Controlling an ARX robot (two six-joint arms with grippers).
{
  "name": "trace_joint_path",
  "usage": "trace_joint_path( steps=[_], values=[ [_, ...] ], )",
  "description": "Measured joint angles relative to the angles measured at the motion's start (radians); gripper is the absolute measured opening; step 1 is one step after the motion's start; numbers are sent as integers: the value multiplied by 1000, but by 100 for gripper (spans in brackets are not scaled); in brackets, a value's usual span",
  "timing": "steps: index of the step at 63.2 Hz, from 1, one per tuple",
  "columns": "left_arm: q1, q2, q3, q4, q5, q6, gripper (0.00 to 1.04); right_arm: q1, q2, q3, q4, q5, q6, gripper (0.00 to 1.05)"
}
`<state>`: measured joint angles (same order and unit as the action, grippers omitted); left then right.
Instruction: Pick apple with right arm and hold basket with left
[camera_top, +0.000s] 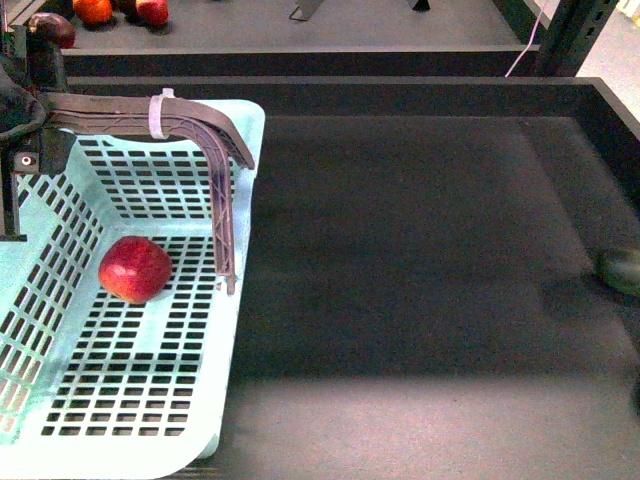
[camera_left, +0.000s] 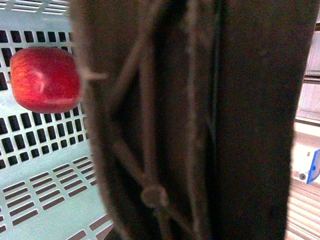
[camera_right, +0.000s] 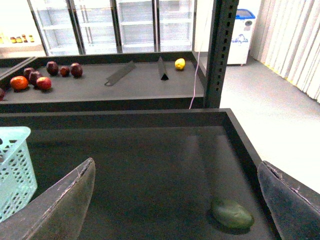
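Observation:
The red apple (camera_top: 135, 268) lies on the slotted floor inside the mint-blue basket (camera_top: 120, 420) at the left of the dark tray. It also shows in the left wrist view (camera_left: 45, 79). The basket's brown latticed handle (camera_top: 215, 150), with a white zip tie (camera_top: 158, 113), stands raised. My left gripper (camera_top: 25, 105) is shut on that handle at the far left; the handle (camera_left: 165, 125) fills the left wrist view. My right gripper (camera_right: 175, 200) is open and empty, over the tray's right side, far from the apple. The basket's corner (camera_right: 14, 170) shows in the right wrist view.
A dull green fruit (camera_right: 231, 213) lies near the tray's right wall, also at the front view's right edge (camera_top: 620, 268). Red and orange fruits (camera_right: 35, 80) and a yellow one (camera_right: 179, 64) lie on the far shelf. A dark post (camera_right: 220, 50) stands behind.

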<state>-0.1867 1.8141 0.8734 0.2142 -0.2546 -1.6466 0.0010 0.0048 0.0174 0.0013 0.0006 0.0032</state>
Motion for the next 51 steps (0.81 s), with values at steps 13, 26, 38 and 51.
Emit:
trace_joint_path(
  steps=[13,26,38,51],
  values=[
    [-7,-8,-12,-1,-8,-1,25,0,0,0,0,0,0,96],
    [-19,-39,-29,-32,-14,0,57,0,0,0,0,0,0,96],
    [-43,-125,-41,-111,-21,-1,86,0,0,0,0,0,0,96],
    [-68,-268,-84,-214,-51,-1,98,0,0,0,0,0,0,96]
  ],
)
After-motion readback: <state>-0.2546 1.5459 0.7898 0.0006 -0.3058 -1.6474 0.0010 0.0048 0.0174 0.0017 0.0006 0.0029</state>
